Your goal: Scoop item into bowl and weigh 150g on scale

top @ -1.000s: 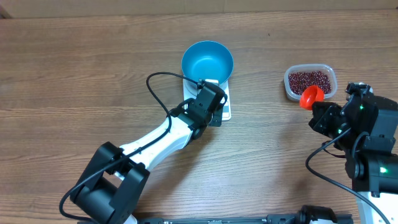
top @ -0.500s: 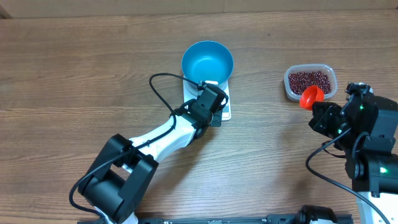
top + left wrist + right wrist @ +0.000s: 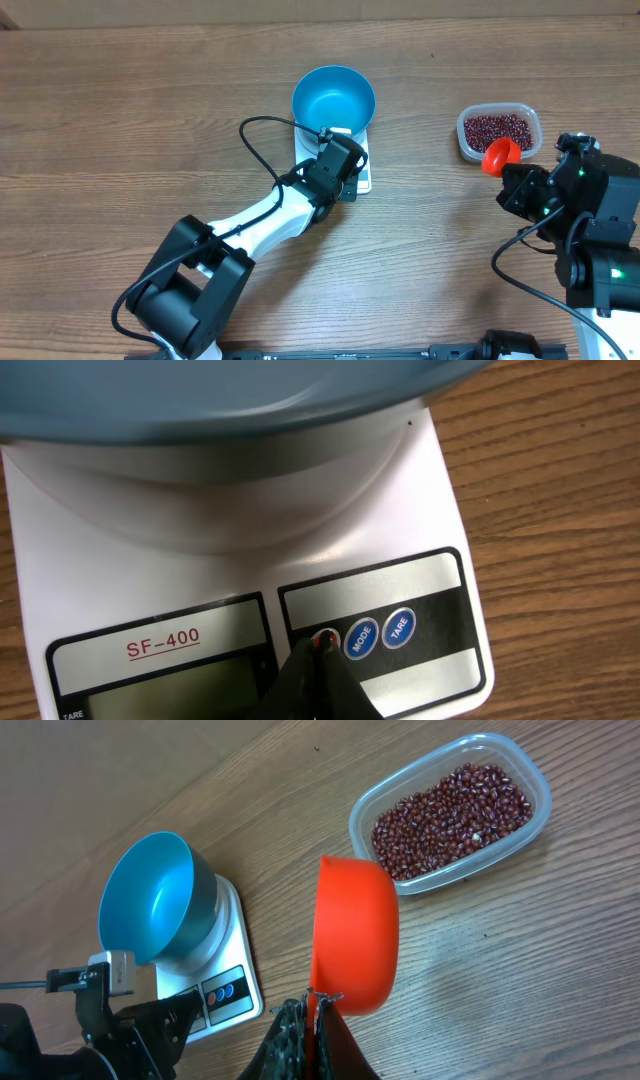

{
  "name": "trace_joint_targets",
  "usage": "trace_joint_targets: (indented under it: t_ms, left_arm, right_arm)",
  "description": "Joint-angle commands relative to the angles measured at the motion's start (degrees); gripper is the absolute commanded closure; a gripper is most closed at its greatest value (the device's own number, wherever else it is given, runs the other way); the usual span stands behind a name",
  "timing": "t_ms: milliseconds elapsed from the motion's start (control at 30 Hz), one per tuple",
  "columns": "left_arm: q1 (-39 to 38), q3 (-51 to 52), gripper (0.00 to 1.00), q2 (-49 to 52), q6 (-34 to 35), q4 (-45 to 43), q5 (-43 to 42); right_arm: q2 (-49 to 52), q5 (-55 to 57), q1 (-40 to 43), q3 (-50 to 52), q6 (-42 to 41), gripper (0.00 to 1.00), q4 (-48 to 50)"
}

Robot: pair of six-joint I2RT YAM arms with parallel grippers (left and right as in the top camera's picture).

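Observation:
The blue bowl (image 3: 333,98) stands empty on the white scale (image 3: 362,150). My left gripper (image 3: 349,183) is shut, and in the left wrist view its tips (image 3: 320,645) rest on the red button beside the MODE and TARE buttons of the scale (image 3: 60,560), below the bowl (image 3: 200,400). The item, dark red beans (image 3: 497,129), lies in a clear tub (image 3: 540,795). My right gripper (image 3: 315,1002) is shut on the handle of an orange scoop (image 3: 355,935), held just in front of the tub. The scoop's inside and outside show.
A black cable (image 3: 262,135) loops from the left arm over the table left of the scale. The right arm's body (image 3: 590,230) fills the lower right corner. Bare wooden table (image 3: 130,120) lies to the left and far side.
The left arm's elbow has shifted slightly right while its gripper stays at the scale's panel. The right arm and scoop have not moved.

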State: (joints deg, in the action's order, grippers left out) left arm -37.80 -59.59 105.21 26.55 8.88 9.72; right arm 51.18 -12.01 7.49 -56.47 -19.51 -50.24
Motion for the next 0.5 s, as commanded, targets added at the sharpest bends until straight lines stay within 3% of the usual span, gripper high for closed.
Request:
trace_joint_targets:
  t_ms: [0, 467]
  left_arm:
    - [-0.2, -0.2, 0.96, 2.3, -1.1, -0.8, 1.2]
    - [-0.1, -0.2, 0.96, 2.4, -1.3, -0.6, 0.9]
  right_arm:
    - [-0.2, 0.4, 0.3, -2.0, -0.4, 0.96, 0.0]
    - [-0.2, 0.4, 0.3, -2.0, -0.4, 0.96, 0.0]
